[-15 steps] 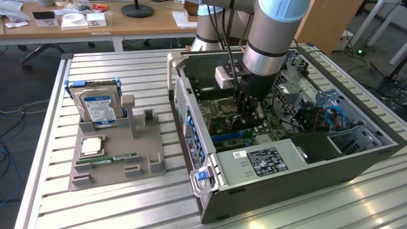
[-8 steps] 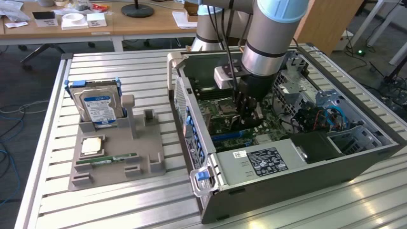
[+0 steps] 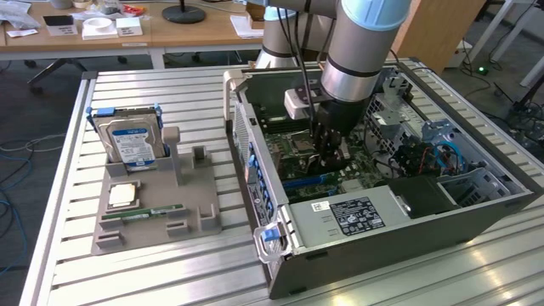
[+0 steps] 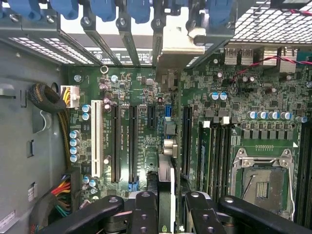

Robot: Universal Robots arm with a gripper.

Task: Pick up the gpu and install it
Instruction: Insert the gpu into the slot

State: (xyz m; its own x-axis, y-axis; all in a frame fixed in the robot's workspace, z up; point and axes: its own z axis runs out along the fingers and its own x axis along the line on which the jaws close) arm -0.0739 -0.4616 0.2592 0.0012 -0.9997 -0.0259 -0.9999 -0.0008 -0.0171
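Closest to the wrist camera, the gripper (image 4: 170, 202) has its black fingers (image 4: 145, 214) pressed in from both sides on the gpu (image 4: 166, 180), a thin card seen edge-on and standing upright over the green motherboard (image 4: 146, 87). The card lines up with the long black expansion slots, to one side of a white slot (image 4: 96, 139), and the open CPU socket (image 4: 263, 183) lies on its other side. Farther along the same line, a silver bracket (image 4: 178, 46) sits at the case's rear wall under a row of blue latches (image 4: 105, 9). The exterior view adds the surroundings: the arm (image 3: 365, 44) reaches straight down into the open computer case (image 3: 374, 248), which lies on a slatted metal table (image 3: 170, 280). On the exterior view's left, well apart from the case, a grey tray (image 3: 153, 236) carries a narrow green memory stick (image 3: 143, 212), a square processor chip (image 3: 123, 194) and an upright blue-labelled hard drive (image 3: 132, 140). Beyond stands a wooden desk (image 3: 170, 29).
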